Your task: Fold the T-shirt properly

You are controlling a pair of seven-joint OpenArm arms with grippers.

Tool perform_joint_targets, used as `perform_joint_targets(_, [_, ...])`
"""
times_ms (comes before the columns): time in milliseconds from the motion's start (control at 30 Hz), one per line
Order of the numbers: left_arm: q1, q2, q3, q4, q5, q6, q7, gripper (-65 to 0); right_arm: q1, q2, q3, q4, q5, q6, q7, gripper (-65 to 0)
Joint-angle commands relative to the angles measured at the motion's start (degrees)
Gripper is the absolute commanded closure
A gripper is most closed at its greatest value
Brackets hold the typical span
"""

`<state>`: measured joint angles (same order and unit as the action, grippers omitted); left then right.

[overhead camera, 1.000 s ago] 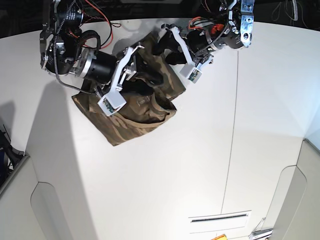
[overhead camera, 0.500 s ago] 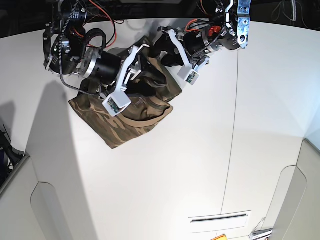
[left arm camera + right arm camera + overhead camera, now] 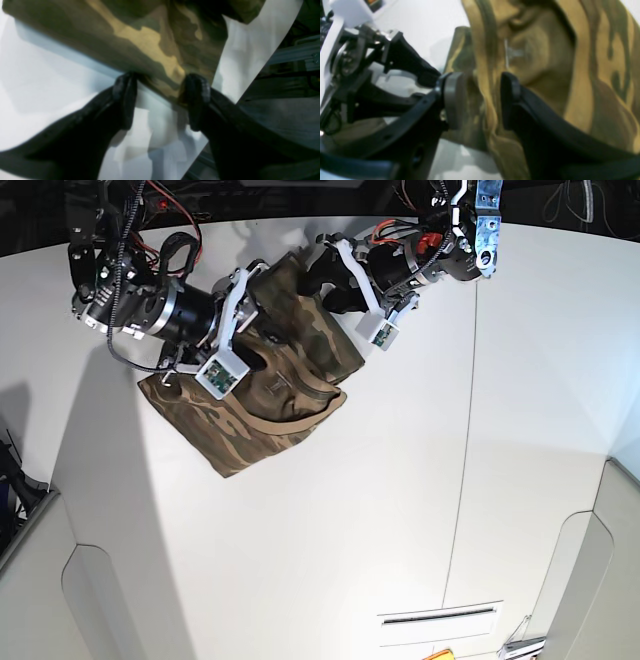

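The camouflage T-shirt (image 3: 250, 425) lies partly folded at the back left of the white table, its tan collar (image 3: 300, 412) facing front right. My right gripper (image 3: 268, 330) sits over the shirt's middle. In the right wrist view its jaws (image 3: 481, 100) are part open over a bunched fold of the T-shirt (image 3: 595, 75) beside the collar, and the pale neck label (image 3: 512, 53) shows just beyond. My left gripper (image 3: 325, 285) hovers at the shirt's back edge. In the left wrist view it (image 3: 161, 100) stands part open, with the folded edge of the T-shirt (image 3: 140, 37) crossing its fingertips.
The white table (image 3: 330, 560) has a seam (image 3: 468, 430) running front to back on the right and a narrow slot (image 3: 438, 616) near the front. Its back edge (image 3: 252, 75) lies close behind my left gripper. Dark clutter (image 3: 12, 480) sits beyond the left edge.
My right arm has drawn back towards the left rear, still part open, and the shirt has stayed in place. My left arm shifted a little to the left, then stayed still.
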<state>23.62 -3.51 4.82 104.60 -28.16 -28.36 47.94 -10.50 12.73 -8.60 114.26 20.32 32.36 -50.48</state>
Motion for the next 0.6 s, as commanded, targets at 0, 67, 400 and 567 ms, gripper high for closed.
perform_joint_targets(0, [0.07, 0.0, -0.02, 0.44, 0.46, 0.24, 0.76, -34.4, 0.5, 0.5, -0.9, 0.85, -1.2, -0.68, 2.47, -24.0])
perform_joint_targets(67, [0.07, -0.02, -0.02, 0.44, 0.02, 0.24, 0.79, -34.4, 0.5, 0.61, -2.56, 0.44, -4.81, -1.11, 4.72, -23.9])
perform_joint_targets(400, [0.11, -0.02, -0.02, 0.44, -1.44, 0.24, 1.64, -34.4, 3.13, 0.59, -5.16, -6.58, -6.38, -1.11, 6.16, -4.3])
perform_joint_targets(567, [0.2, 0.0, -0.02, 0.44, -1.7, 0.24, 1.57, -34.4, 3.5, 0.59, -5.16, -8.31, -5.42, -1.07, 6.01, 0.0])
